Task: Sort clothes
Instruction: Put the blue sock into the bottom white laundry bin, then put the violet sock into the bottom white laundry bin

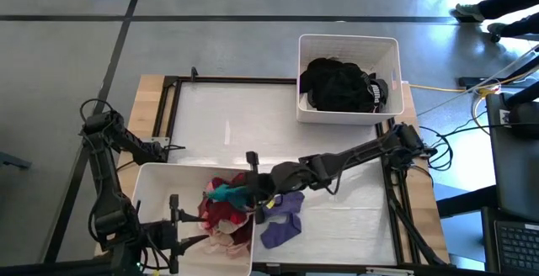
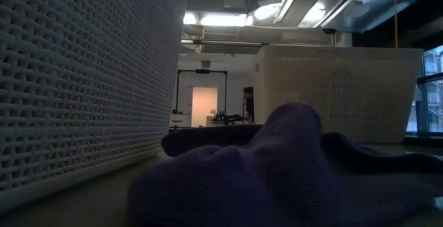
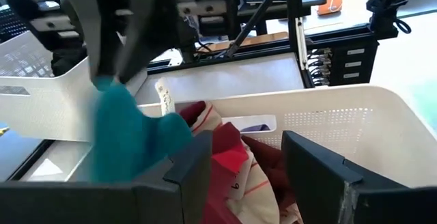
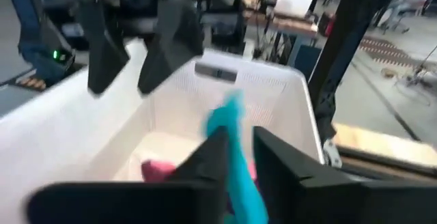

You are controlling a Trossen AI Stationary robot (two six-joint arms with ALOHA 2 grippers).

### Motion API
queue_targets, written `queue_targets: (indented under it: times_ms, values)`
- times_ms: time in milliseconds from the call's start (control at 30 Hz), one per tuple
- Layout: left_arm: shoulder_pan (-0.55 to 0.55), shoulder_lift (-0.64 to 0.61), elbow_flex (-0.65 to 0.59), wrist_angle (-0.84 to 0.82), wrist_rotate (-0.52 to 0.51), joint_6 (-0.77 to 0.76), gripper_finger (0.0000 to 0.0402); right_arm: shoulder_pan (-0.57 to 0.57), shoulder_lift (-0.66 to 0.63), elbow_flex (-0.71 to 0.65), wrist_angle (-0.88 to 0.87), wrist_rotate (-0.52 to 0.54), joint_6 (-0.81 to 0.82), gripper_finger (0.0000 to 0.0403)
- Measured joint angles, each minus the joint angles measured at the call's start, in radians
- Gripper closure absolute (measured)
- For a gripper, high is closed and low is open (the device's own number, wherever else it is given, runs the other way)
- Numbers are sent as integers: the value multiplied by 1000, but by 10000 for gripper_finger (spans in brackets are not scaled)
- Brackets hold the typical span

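Note:
My right gripper [image 1: 250,188] reaches from the right over the near left white bin [image 1: 160,179] and is opening to let go of a teal garment [image 1: 222,193]. The garment hangs above a pile of pink, maroon and white clothes [image 1: 227,219] in that bin. A purple garment [image 1: 282,221] lies flat on the table beside the bin and fills the low view [image 2: 277,165]. Black clothes [image 1: 341,84] lie in the far right bin [image 1: 392,53]. My left gripper [image 3: 249,176] is open and empty at the bin's near left side, facing the pile. My right gripper still has the teal garment's upper end [image 4: 234,118] between its two fingers. The left wrist view shows the fingers [image 3: 116,39] pointing nearly sideways and the cloth [image 3: 130,135] hanging slack below them over the bin. Its lower end is hidden behind my left gripper's finger.
The near bin's white walls [image 3: 355,125] stand around the pile. The table's black frame [image 1: 173,108] runs along its edges. Bare table surface [image 1: 236,120] lies between the two bins. A person's legs [image 1: 497,7] show beyond the far right corner.

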Motion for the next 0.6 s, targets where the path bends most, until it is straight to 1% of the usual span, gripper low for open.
queue_targets:
  times_ms: [200,300,433,600]
  values:
    - [8,0,0,0,0,0,233,25,0,0,-130,1,1,213]
    - [7,0,0,0,0,0,233,47,-18,0,-204,5,-5,167]
    - [7,0,0,0,0,0,233,93,-75,0,-314,65,3,135]
    - [7,0,0,-1,0,-2,233,183,-136,0,-493,165,62,128]
